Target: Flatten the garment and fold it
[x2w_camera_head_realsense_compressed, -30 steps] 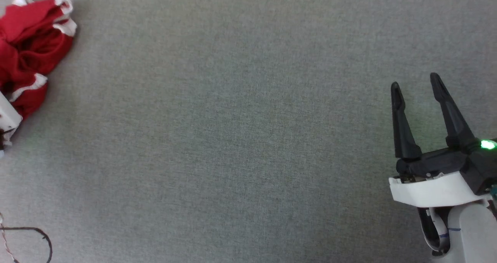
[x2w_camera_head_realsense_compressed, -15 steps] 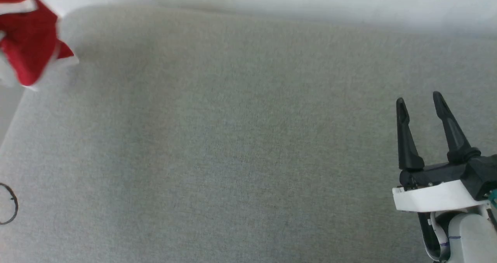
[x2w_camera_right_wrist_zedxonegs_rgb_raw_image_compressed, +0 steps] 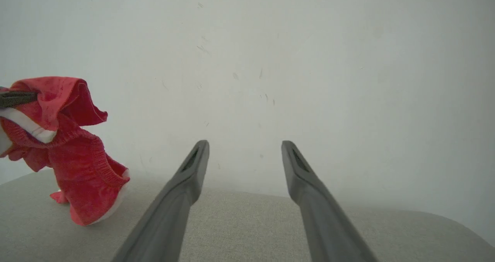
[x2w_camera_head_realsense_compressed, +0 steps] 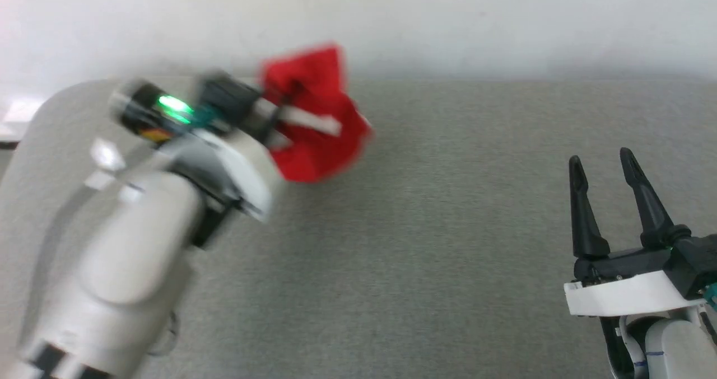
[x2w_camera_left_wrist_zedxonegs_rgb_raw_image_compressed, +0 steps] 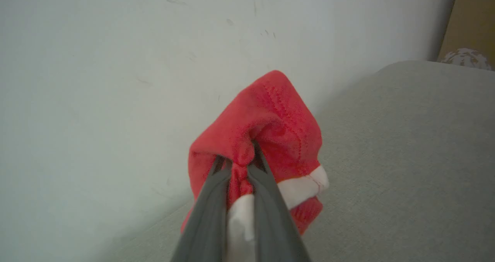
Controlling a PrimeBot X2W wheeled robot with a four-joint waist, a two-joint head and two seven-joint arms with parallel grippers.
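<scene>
- Head view: the left gripper (x2w_camera_head_realsense_compressed: 283, 116) is blurry. It is shut tight on the shorts (x2w_camera_head_realsense_compressed: 316, 144) and holds them up in a bunch near the far edge of the table (x2w_camera_head_realsense_compressed: 425, 233), close to the wall (x2w_camera_head_realsense_compressed: 392, 15). The right gripper (x2w_camera_head_realsense_compressed: 599, 159) is wide with nothing in it, well apart at the near right. Nothing is flat or folded yet, so I think almost all the job is left.
- Left wrist view: the two fingers (x2w_camera_left_wrist_zedxonegs_rgb_raw_image_compressed: 216, 200) pinch a red fold with white trim. The wall is close behind. The table's round edge is off to the right.
- Right wrist view: the shorts hang at the left. I cannot tell if their low end touches the table. The grey top ahead has lots of room to spread them.
</scene>
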